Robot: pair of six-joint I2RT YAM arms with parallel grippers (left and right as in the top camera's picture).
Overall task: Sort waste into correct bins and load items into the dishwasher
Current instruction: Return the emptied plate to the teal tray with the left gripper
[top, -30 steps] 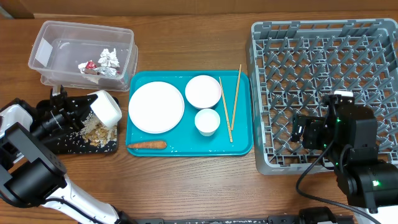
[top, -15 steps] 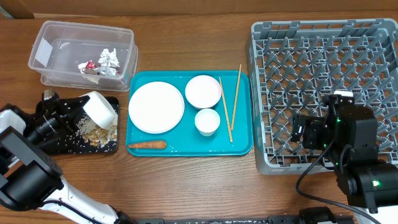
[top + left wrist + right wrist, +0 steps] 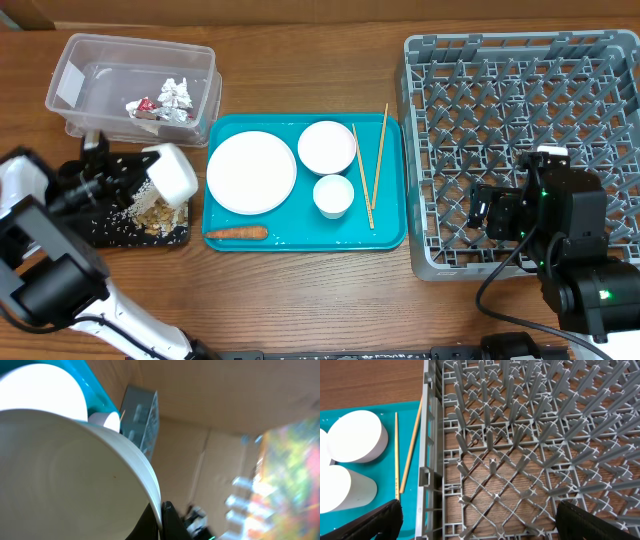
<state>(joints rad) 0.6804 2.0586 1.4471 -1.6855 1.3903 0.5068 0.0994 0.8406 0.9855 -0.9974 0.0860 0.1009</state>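
My left gripper (image 3: 143, 172) is shut on the rim of a white bowl (image 3: 171, 173), which is tipped on its side over the black tray (image 3: 95, 232). In the left wrist view the bowl (image 3: 65, 475) fills the lower left of the frame, its rim pinched between the gripper (image 3: 161, 519) jaws. Brown scraps with rice (image 3: 155, 213) lie on the tray below. The clear tub (image 3: 70, 110) holds foil (image 3: 176, 95) and a red-white wrapper (image 3: 143, 106). My right gripper (image 3: 480, 525) hangs open over the grey rack (image 3: 520, 90).
The teal tray (image 3: 300, 240) carries a plate (image 3: 251, 172), a bowl (image 3: 327, 147), a cup (image 3: 333, 195), two chopsticks (image 3: 375, 170) and a carrot (image 3: 236, 233). The right arm's body (image 3: 560, 230) covers the rack's front edge.
The left gripper swung the tipped bowl a little left and down, then back right over the black tray. The right arm has not moved.
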